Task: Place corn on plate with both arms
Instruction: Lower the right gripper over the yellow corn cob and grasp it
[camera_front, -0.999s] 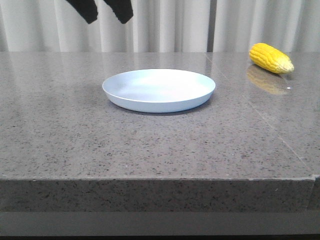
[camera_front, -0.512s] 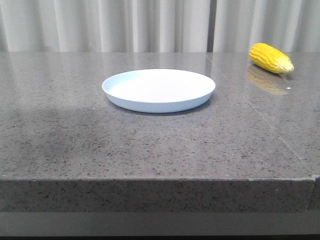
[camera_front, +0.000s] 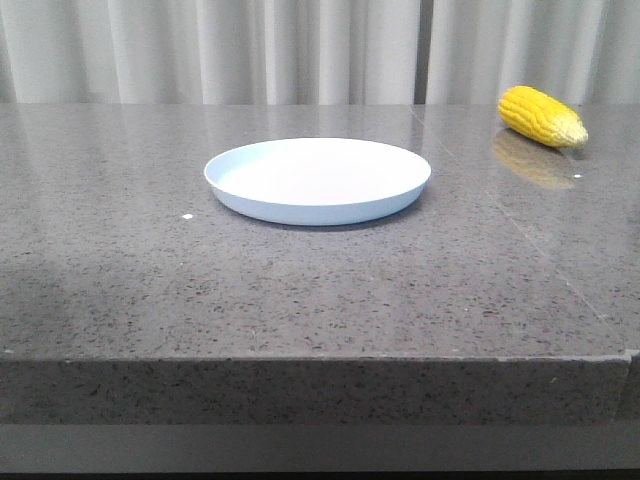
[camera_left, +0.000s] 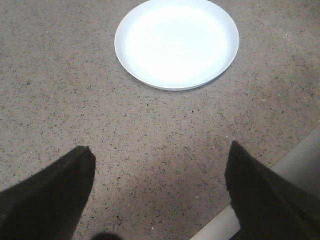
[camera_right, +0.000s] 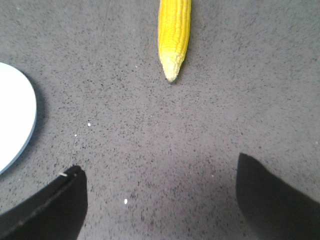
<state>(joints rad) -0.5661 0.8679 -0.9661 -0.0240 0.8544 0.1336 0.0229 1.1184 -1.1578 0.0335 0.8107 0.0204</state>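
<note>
Grey speckled stone table (camera_front: 300, 290), glossy top; pale pleated curtain (camera_front: 300, 50) behind.

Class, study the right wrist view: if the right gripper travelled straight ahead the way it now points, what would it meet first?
Most likely the corn: its pale tip faces the open right gripper, with only bare table between. The plate lies off to one side. Depth is unclear, so the fingers might touch the tabletop first.
</note>
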